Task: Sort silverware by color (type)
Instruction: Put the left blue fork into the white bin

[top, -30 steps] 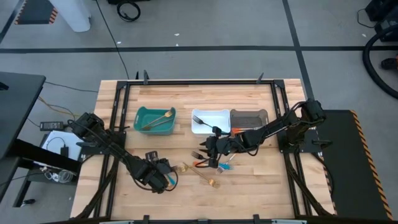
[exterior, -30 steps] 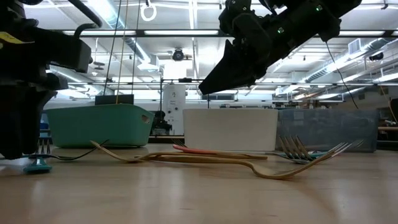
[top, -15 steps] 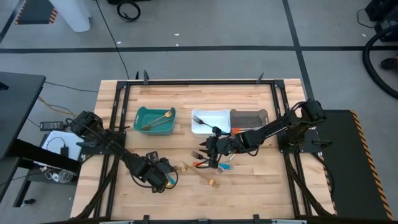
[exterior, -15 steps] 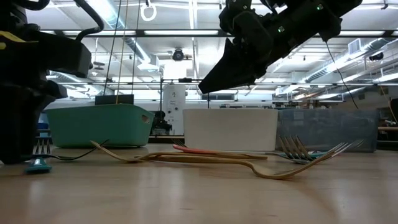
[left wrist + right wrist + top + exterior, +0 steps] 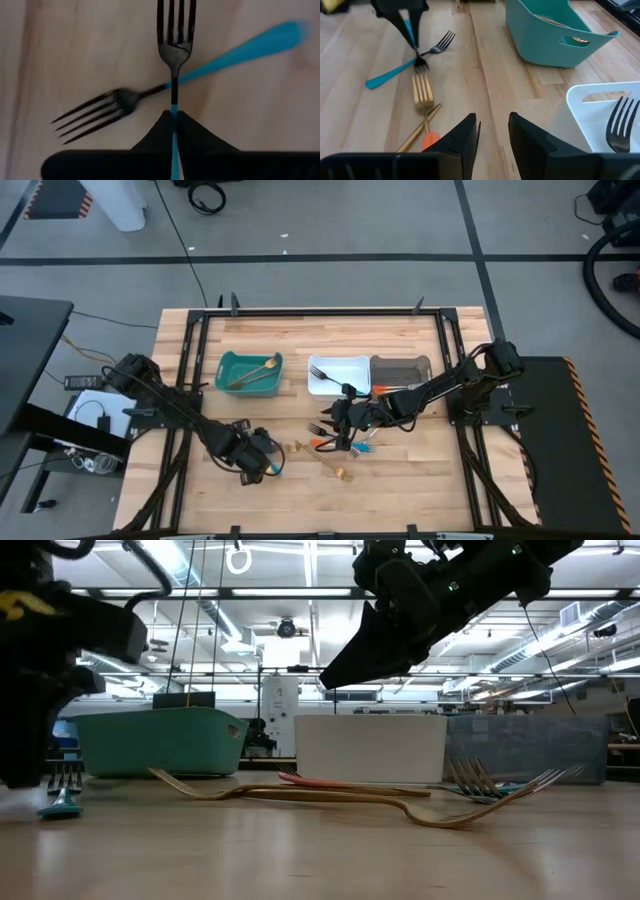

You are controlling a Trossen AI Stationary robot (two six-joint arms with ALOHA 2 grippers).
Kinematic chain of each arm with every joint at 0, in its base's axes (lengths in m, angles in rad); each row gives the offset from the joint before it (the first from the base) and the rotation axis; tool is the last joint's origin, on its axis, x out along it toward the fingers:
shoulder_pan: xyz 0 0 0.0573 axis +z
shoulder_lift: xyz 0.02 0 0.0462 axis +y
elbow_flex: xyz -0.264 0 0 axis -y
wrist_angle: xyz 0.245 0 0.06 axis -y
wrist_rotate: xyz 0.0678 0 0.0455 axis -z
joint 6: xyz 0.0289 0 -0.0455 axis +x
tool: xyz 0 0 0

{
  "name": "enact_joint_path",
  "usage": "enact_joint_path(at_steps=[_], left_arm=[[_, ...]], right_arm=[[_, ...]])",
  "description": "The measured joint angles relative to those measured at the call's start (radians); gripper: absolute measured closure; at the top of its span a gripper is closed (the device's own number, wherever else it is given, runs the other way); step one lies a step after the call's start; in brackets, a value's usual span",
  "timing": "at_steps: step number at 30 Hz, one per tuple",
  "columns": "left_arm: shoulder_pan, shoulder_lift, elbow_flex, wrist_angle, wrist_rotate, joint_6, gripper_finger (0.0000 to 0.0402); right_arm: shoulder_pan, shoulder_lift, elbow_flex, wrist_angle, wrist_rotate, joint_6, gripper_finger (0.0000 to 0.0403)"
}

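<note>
My left gripper (image 5: 262, 465) is down at the table's near left, shut on a blue-handled fork with a dark head (image 5: 176, 30). A second blue-handled fork (image 5: 240, 50) lies on the wood beneath it, crossing under its neck. More silverware lies mid-table: gold forks (image 5: 325, 460), an orange handle (image 5: 325, 443), a dark fork (image 5: 318, 428). My right gripper (image 5: 492, 132) hovers open above that pile, nothing between its fingers. My left gripper pinches the fork's blue handle (image 5: 174, 125) between its two fingers. The fork lies along the fingers, its dark head sticking out past their tips. The fingers come from above, pointing down (image 5: 410, 32). Whether the head is clear of the fork below, I cannot tell.
Three bins stand in a row at the far side: a teal bin (image 5: 225, 375) with gold utensils, a white bin (image 5: 350, 362) with a dark fork, and a grey bin (image 5: 425, 362). Bare wood lies along the near edge.
My left gripper has shut on the blue fork's handle, taking hold of it, and has shifted a little toward the table's left edge. My right gripper has stayed open above the pile.
</note>
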Motion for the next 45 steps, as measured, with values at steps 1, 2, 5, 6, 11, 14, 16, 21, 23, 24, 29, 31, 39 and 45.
enact_joint_path(at_steps=[1, 2, 5, 6, 11, 14, 16, 21, 23, 24, 29, 31, 39, 45], left_arm=[[0.006, -0.015, 0.002, -0.005, 0.01, 0.001, 0.0387], [0.012, -0.029, 0.003, -0.023, 0.02, 0.001, 0.0387], [0.035, -0.051, 0.003, -0.06, 0.073, 0.014, 0.0386], [0.042, -0.056, 0.003, -0.064, 0.089, 0.026, 0.0386], [0.079, -0.071, 0.003, -0.109, 0.112, 0.084, 0.0386], [0.109, -0.081, 0.016, -0.116, 0.119, 0.13, 0.0386], [0.129, -0.086, 0.04, -0.155, 0.117, 0.169, 0.0386], [0.184, -0.089, 0.129, -0.247, 0.026, 0.29, 0.0386], [0.207, -0.089, 0.16, -0.263, -0.03, 0.351, 0.0386], [0.22, -0.089, 0.175, -0.261, -0.056, 0.382, 0.0386], [0.287, -0.09, 0.229, -0.255, -0.166, 0.529, 0.0386], [0.313, -0.09, 0.237, -0.221, -0.22, 0.592, 0.0386], [0.415, -0.083, 0.237, 0.025, -0.328, 0.829, 0.0386], [0.485, -0.083, 0.237, 0.199, -0.326, 0.961, 0.0386]], right_arm=[[0.0, 0.0, 0.0, 0.001, 0.0, 0.0, 0.0282], [0.0, 0.0, 0.0, 0.002, 0.0, -0.001, 0.0282], [0.0, 0.0, 0.0, 0.005, 0.0, -0.001, 0.0282], [0.0, 0.0, 0.0, 0.006, 0.0, -0.002, 0.0282], [0.0, 0.0, 0.0, 0.006, 0.0, 0.0, 0.0282], [0.0, 0.0, 0.0, -0.001, 0.0, 0.001, 0.0282], [0.0, -0.001, 0.0, -0.003, 0.0, 0.004, 0.0282], [-0.005, -0.001, 0.0, -0.051, 0.001, 0.08, 0.0282], [-0.006, -0.001, 0.0, -0.074, -0.002, 0.1, 0.0282], [-0.006, -0.001, 0.0, -0.082, -0.006, 0.11, 0.0282], [0.009, -0.001, 0.0, -0.105, -0.061, 0.159, 0.0282], [0.016, -0.001, 0.0, -0.124, -0.066, 0.181, 0.0282], [0.05, -0.001, 0.0, -0.199, -0.069, 0.305, 0.0282], [0.083, -0.005, 0.0, -0.229, -0.062, 0.357, 0.0282]])
